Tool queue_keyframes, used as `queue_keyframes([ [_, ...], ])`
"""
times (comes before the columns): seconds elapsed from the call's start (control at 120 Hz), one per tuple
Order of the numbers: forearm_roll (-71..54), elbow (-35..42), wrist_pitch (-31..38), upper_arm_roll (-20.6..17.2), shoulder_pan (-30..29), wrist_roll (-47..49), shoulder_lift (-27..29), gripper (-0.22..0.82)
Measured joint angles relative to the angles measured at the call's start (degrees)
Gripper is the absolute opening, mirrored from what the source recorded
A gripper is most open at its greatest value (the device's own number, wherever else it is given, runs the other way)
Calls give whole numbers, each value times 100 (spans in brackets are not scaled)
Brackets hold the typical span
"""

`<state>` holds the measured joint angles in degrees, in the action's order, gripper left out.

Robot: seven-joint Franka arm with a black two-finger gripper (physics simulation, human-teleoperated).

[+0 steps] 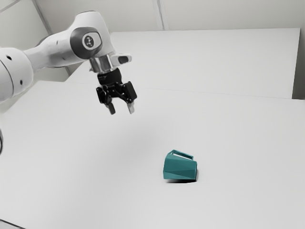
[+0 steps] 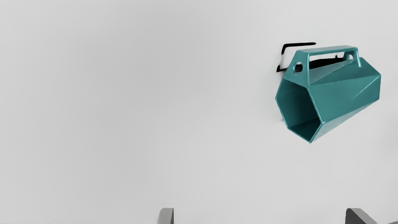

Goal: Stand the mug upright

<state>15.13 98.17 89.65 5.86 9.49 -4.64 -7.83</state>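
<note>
On tbl (image 1: 95, 167), mug (image 1: 180, 169) lies sideways, gripper (image 1: 121, 110) above, 2 fingers (image 2: 167, 217) apart.

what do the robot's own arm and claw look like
The arm is glossy white with rounded links, small dark dots, and a dark grey patch bearing a round emblem. Below it sits a silvery-grey wrist section. The claw is black and angular, with two slim fingers ending in grey.
</note>
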Motion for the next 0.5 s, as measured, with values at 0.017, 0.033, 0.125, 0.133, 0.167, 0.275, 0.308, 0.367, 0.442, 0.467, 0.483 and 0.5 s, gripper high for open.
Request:
queue_keyframes([
  [0.017,148,280,79,-4,7,5,169,60],
  [0.033,286,537,158,-9,12,7,322,60],
  [0.125,1153,1793,638,-76,-16,-60,987,60],
  [0.133,1234,1888,684,-88,-25,-71,1028,60],
  [0.167,1569,2235,871,-139,-49,-129,1147,60],
  [0.275,2701,3025,1435,-228,95,-458,1080,60],
  [0.308,2981,3119,1567,-234,147,-588,962,60],
  [0.367,3398,3190,1763,-239,227,-833,747,60],
  [0.442,3743,3119,1978,-232,314,-1152,423,60],
  [0.467,3817,3058,2047,-231,297,-1253,323,60],
  [0.483,3858,3010,2089,-228,269,-1318,248,60],
  [0.5,3895,2956,2128,-225,227,-1381,182,60],
])
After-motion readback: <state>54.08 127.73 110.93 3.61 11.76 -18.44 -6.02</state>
